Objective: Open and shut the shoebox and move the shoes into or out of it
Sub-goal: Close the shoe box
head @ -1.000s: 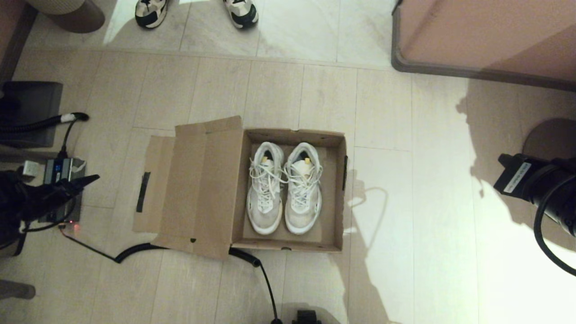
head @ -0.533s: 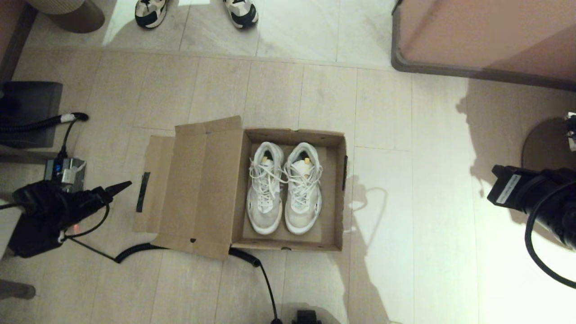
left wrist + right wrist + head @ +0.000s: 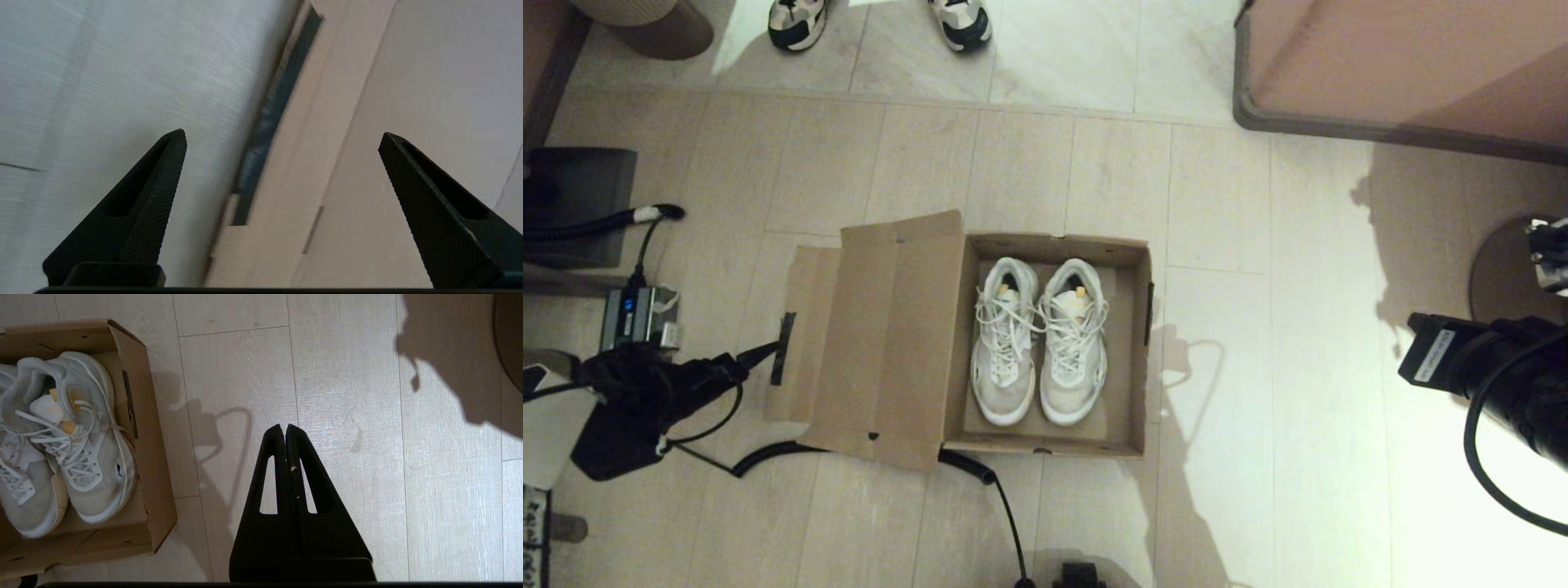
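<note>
Since a second ago, my left gripper (image 3: 768,353) has travelled from the floor at my far left toward the shoebox (image 3: 1045,245), and its tip now sits at the outer edge of the lid flap (image 3: 874,343), right by the dark tape strip (image 3: 783,349). Its fingers (image 3: 163,171) stand wide apart in the left wrist view, one over bare floor (image 3: 102,81), the other over the cardboard, with the tape strip (image 3: 278,110) running between them; whether either finger touches the flap, I cannot tell.

My right arm has edged slightly inward and waits at my right, well clear of the box. Its right gripper (image 3: 286,430) is pressed together, fingertip against fingertip, holding nothing, hanging over pale floor boards.

On the floor before me, the shoebox lies open, its lid folded flat out to my left. Inside, the shoes (image 3: 1039,343) sit side by side, heels away from me and toes toward me, laces loose across the tongues. From the right wrist view, the nearer shoe (image 3: 86,445) rests against the box wall (image 3: 147,457).

A coiled black cable (image 3: 768,453) snakes along the floor and under the lid's near corner. Two white-and-black sneakers (image 3: 882,20) stand at the far edge of the floor, well apart from the box. A small grey device (image 3: 637,314) rests near my left arm.
</note>
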Controlling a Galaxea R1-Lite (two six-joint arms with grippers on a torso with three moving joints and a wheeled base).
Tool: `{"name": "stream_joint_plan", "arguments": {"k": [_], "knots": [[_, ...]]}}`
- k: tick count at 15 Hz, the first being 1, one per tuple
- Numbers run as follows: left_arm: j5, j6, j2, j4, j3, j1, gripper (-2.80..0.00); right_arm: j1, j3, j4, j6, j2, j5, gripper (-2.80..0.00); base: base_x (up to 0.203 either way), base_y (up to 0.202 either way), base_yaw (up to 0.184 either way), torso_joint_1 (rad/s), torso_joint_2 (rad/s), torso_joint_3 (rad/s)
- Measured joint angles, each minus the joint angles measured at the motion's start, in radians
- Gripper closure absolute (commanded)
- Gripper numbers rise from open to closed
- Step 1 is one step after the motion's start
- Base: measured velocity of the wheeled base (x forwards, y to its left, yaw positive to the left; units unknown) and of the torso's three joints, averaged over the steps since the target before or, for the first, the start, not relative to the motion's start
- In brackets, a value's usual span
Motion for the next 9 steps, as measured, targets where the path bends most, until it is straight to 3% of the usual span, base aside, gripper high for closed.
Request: {"name": "stream_joint_plan", "arguments": {"k": [4,9], "knots": [[0.0,-0.075,0.015,-0.036,0.01,-0.023,-2.8,0.0,0.007,0.001,0.0,0.008,0.0,0.0,0.0,0.0,0.0,0.0,0.0,0.0],[0.0,-0.078,0.016,-0.044,0.035,-0.053,-2.8,0.0,-0.003,0.0,-0.008,0.013,0.0,0.0,0.0,0.0,0.0,0.0,0.0,0.0]]}}
